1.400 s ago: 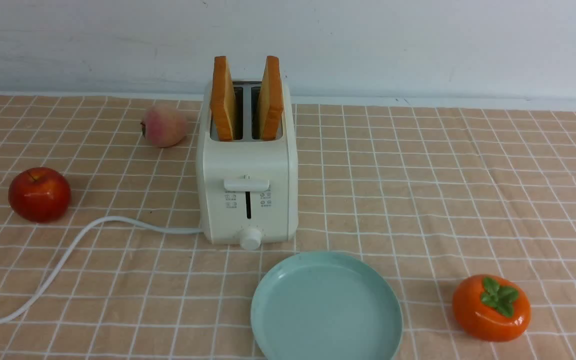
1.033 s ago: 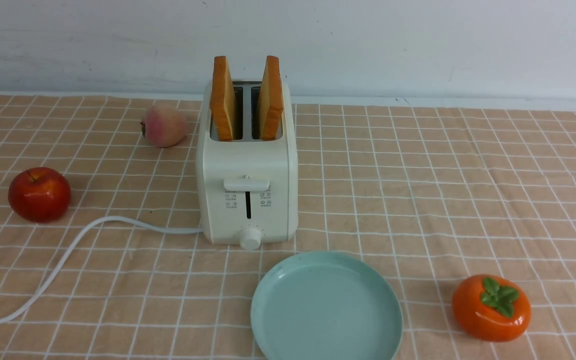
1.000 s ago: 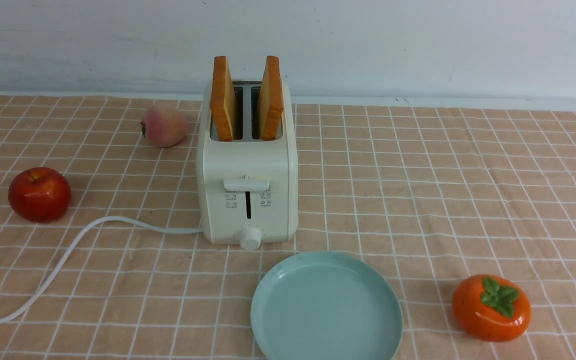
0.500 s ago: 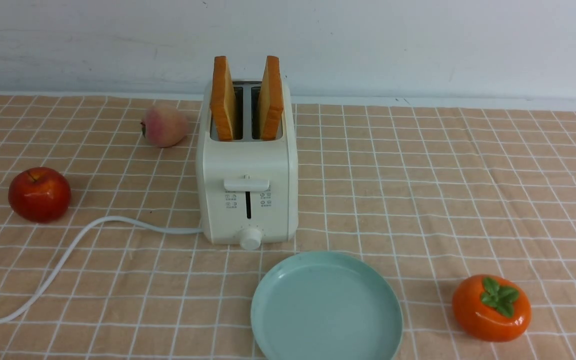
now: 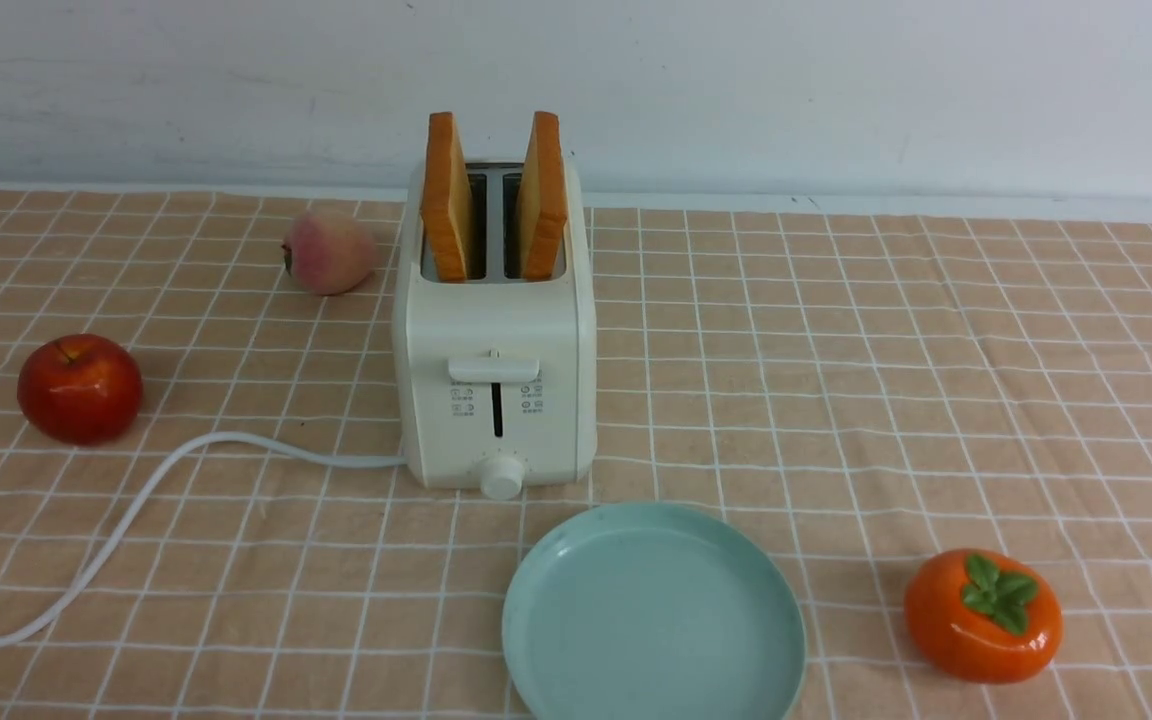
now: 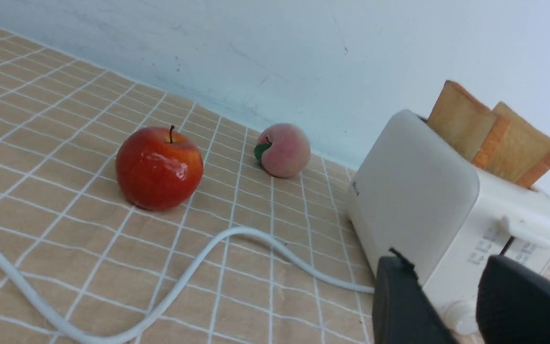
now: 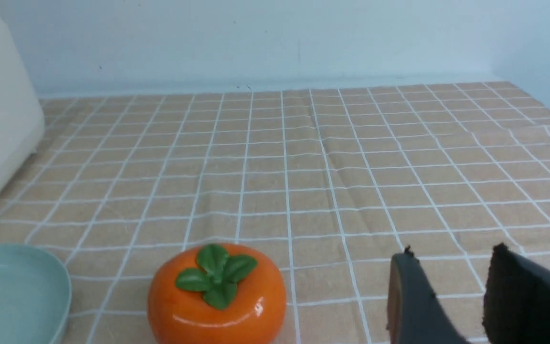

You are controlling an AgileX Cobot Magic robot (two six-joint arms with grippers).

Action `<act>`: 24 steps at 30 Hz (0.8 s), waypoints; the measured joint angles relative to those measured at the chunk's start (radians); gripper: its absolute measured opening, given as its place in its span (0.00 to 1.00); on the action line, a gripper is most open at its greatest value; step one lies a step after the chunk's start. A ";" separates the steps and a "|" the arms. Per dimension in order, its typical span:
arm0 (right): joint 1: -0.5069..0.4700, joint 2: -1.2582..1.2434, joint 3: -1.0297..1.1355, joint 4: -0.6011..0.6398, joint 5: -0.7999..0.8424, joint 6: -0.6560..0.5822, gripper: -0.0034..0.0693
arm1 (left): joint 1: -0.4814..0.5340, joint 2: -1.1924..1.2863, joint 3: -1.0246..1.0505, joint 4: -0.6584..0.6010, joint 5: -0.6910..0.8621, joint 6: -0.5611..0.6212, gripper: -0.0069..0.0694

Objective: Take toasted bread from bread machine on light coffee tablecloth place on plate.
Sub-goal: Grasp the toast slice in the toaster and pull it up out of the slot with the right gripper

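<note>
Left gripper (image 6: 444, 262), right gripper (image 7: 451, 253) spread, empty; 2 golden toast slices (image 5: 447, 200) (orange-brown crusts) protruding.

Mock kitchen setup, bread machine (image 5: 494, 400), plate (image 5: 652, 620), tablecloth (image 5: 836, 380), white wall (image 5: 836, 90)

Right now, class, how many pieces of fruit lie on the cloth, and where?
3: an apple at the left, a peach farther back, left of the toaster, and a persimmon at the right near the plate. More could hide behind the toaster.
</note>
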 joint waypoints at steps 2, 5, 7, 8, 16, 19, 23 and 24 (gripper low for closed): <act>0.000 0.000 0.000 0.004 -0.007 0.010 0.38 | 0.000 0.000 0.000 -0.013 0.005 0.000 0.40; 0.000 0.000 0.000 -0.024 -0.009 0.010 0.38 | 0.000 0.000 0.000 -0.019 0.018 -0.001 0.40; 0.000 0.000 0.000 -0.063 -0.011 0.010 0.38 | 0.000 0.000 0.000 -0.023 0.017 -0.008 0.40; 0.000 0.000 0.000 -0.067 -0.011 0.010 0.38 | 0.000 0.000 0.000 -0.025 0.016 -0.013 0.40; 0.000 0.000 0.001 -0.192 -0.173 0.057 0.38 | 0.000 0.000 0.000 -0.216 -0.071 -0.303 0.40; 0.000 0.000 0.001 -0.199 -0.334 0.123 0.38 | 0.000 0.000 0.000 -0.233 -0.078 -0.327 0.40; 0.000 0.000 0.001 -0.203 -0.560 0.226 0.38 | 0.000 0.000 0.000 -0.241 -0.111 -0.334 0.40; 0.000 0.000 0.001 -0.202 -0.603 0.264 0.38 | 0.000 0.000 0.000 -0.242 -0.130 -0.334 0.40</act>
